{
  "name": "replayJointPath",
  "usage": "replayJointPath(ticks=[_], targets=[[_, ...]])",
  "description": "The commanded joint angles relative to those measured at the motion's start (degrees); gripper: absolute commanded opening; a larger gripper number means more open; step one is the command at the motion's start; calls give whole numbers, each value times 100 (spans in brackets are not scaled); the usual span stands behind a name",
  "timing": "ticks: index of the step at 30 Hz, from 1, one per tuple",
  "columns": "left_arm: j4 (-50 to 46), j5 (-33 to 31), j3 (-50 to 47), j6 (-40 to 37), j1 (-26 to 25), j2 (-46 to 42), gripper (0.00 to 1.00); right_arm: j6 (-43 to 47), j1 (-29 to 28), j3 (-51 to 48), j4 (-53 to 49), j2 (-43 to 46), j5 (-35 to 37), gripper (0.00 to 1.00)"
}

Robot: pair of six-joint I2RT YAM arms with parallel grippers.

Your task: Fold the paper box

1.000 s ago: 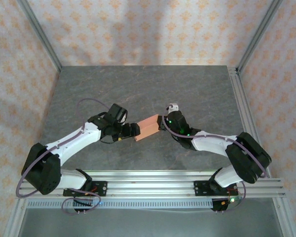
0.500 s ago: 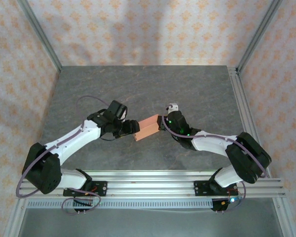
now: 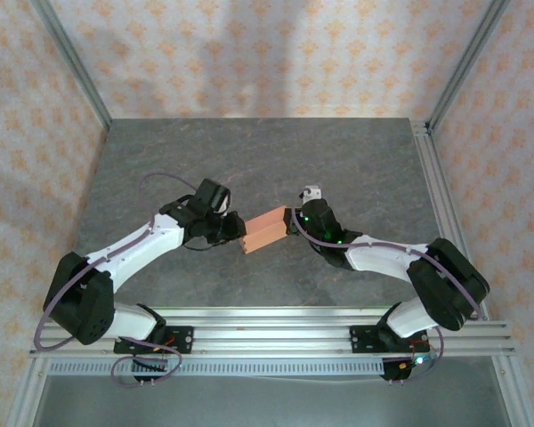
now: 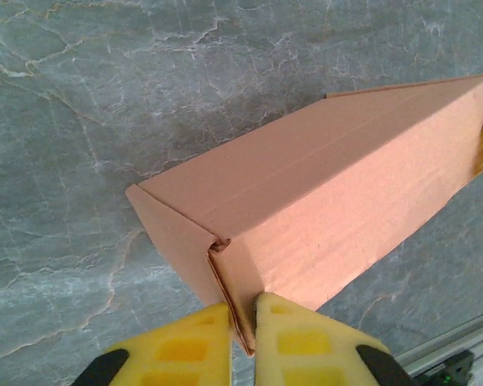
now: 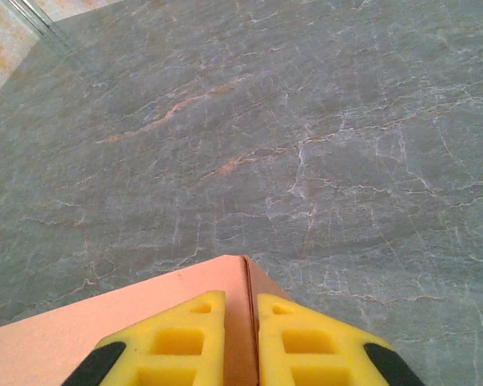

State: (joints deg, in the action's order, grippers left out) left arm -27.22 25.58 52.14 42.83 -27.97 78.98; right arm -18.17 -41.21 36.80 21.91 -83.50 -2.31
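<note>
You see the paper box [image 3: 267,229] bridging the left gripper [image 3: 241,235] and the right gripper [image 3: 291,221], midway across the table [image 3: 365,160].

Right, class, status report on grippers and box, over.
Grippers: left gripper shut on salmon-orange card box end flap; right gripper shut on its opposite edge. Nothing in the way.
</note>
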Motion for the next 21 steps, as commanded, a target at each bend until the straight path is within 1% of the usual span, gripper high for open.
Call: replayJointPath(ticks=[1,3,4,6,9,10,11,12,13,15,18,19,20,21], targets=[[-214,-198,-469,-29,20,249,4,98,8,-111,-953,-205,12,13],[-155,-198,-607,-39,27,286,0,92,8,-105,-935,-238,3,11],[-114,-185,-667,-39,24,304,0,70,7,-100,-921,-243,-38,9],[-57,-181,-714,-29,28,311,0,44,8,-69,-899,-228,-107,3],[-88,-218,-610,-75,21,281,0,47,8,47,-940,-143,-163,2],[-134,-252,-521,-121,28,260,0,45,8,105,-979,-101,-166,3],[-200,-303,-431,-178,26,229,6,49,8,161,-1015,-51,-182,7],[-293,-375,-297,-263,23,201,17,39,3,221,-1038,10,-171,15],[-384,-468,-149,-347,27,168,29,19,8,274,-1040,83,-157,24],[-469,-562,110,-515,20,106,45,-38,13,370,-1055,228,-95,37],[-644,-746,539,-912,26,5,64,-219,72,491,-1149,485,40,50],[-697,-861,681,-1141,24,-65,74,-320,101,475,-1153,595,92,56],[-709,-993,777,-1416,28,-127,87,-461,156,465,-1173,705,132,62],[-697,-1113,871,-1724,28,-206,100,-616,218,460,-1224,814,125,66]])
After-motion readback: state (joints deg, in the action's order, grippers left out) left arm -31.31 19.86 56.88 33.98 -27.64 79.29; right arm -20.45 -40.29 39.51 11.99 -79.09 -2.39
